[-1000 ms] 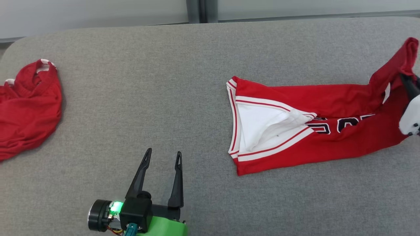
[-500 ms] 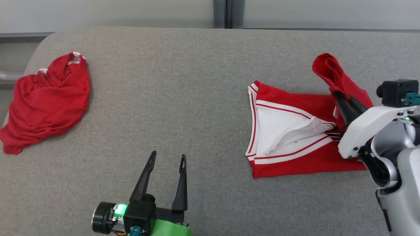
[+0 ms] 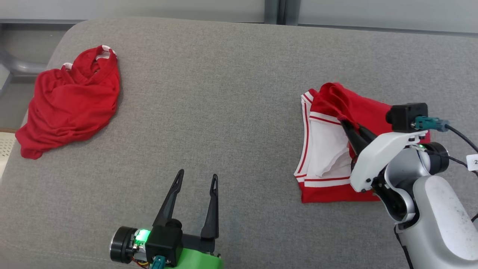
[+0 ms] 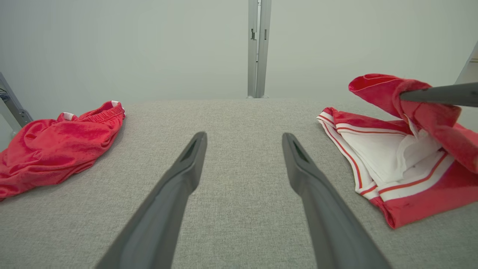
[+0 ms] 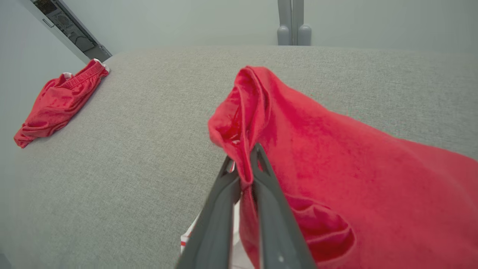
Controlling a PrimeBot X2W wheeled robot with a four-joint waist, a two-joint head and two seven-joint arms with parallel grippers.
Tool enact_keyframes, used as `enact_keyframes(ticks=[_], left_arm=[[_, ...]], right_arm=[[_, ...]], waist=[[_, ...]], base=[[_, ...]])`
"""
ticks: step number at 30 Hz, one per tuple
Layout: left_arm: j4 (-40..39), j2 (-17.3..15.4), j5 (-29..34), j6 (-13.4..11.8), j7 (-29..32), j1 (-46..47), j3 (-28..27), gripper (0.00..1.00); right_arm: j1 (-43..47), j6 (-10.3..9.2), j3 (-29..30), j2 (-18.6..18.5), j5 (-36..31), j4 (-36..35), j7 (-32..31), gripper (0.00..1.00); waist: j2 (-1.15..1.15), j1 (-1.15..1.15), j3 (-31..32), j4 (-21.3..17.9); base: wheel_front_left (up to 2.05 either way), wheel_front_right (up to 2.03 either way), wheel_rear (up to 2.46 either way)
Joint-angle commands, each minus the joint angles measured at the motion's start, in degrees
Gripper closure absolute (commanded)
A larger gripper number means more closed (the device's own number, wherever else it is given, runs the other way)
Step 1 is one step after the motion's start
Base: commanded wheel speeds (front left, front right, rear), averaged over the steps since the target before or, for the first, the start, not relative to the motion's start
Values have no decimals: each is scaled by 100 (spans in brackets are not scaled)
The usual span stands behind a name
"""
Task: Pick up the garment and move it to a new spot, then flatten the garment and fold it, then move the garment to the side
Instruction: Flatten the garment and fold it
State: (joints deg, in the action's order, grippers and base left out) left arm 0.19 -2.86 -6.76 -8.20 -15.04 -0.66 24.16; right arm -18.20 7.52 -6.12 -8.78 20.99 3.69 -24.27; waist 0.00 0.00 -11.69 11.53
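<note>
Left tool [image 3: 198, 174] hovers nearest, its fingers spread and empty above the grey worktop [image 3: 224, 112]. Right tool [image 3: 346, 123] is clenched on a hem fold of the red-and-white jersey [image 3: 325, 149], holding that end up over the half that lies flat at the worktop's right side. Cloth this light and limp will likely sag and slide, so a pinch at an edge or corner seems best. Farther left lies a second red garment [image 3: 71, 101], crumpled.
</note>
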Motion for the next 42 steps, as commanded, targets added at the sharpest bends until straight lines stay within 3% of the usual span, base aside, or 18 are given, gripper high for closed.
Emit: enact_keyframes(ticks=[1,3,4,5,11,17,23,29,34,37,42], left_arm=[[9,-8,-24,-37,-17,73,5,0],[15,-8,-46,-50,-16,91,28,0],[19,-8,-57,-52,-17,99,37,0],[22,-8,-66,-46,-17,105,42,0],[27,-8,-86,-82,-17,81,26,0],[15,-8,-87,-74,-17,26,-49,0],[-35,-8,-130,-46,-17,-50,-249,0],[-120,-9,-236,-9,-17,-169,-481,0],[-155,-10,-243,40,-17,-321,-671,0],[-186,-9,-299,50,-17,-458,-768,0],[-274,-9,-313,76,-17,-759,-940,0]], right_arm=[[-78,-7,-37,25,11,47,47,89],[-101,-8,-113,73,42,107,66,67],[-118,-8,-135,106,52,135,79,12],[-130,-7,-158,136,74,148,107,0],[-185,-7,-200,182,416,0,324,0],[-43,-7,84,-292,458,-288,851,0],[372,-6,210,-762,550,-203,1665,0],[783,-6,-215,-1160,560,81,2964,0],[953,-6,-400,-1156,363,567,3817,0],[1038,-5,-333,-938,141,798,3942,0],[1338,-6,-101,-556,-300,546,3947,0]], waist=[[0,0,-28,47],[0,0,-40,68],[0,0,-42,76],[0,0,-43,81],[0,0,-6,4],[0,0,99,-229],[0,0,232,-577],[0,0,388,-943],[0,0,586,-1171],[0,0,765,-1258],[0,0,1108,-1336]], base=[[0,0,0],[0,0,0],[0,0,0],[0,0,0],[0,0,0],[0,0,0],[0,0,0],[0,0,0],[0,0,0],[0,0,0],[0,0,0]])
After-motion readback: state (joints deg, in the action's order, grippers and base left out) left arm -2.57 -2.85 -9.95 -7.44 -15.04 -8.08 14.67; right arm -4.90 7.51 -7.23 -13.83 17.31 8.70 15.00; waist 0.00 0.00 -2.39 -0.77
